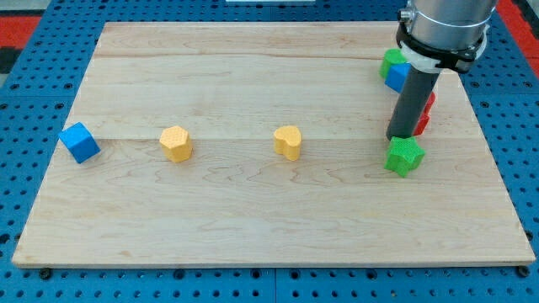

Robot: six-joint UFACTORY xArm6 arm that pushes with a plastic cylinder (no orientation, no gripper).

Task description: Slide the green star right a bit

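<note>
Claw state cannot be told (rod only), my tip (401, 137) at bright green star (404, 156) top edge

Red block (424, 116) mostly hidden behind the rod, shape unclear, green block (390, 61) and blue block (396, 77) partly covered by the arm, arm cut off at the view's top

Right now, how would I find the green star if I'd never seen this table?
Start at the wooden board and go to its right side, where the dark rod comes down. The green star sits just below my tip, which seems to touch its top edge. The green block further up is half hidden behind the arm.
</note>
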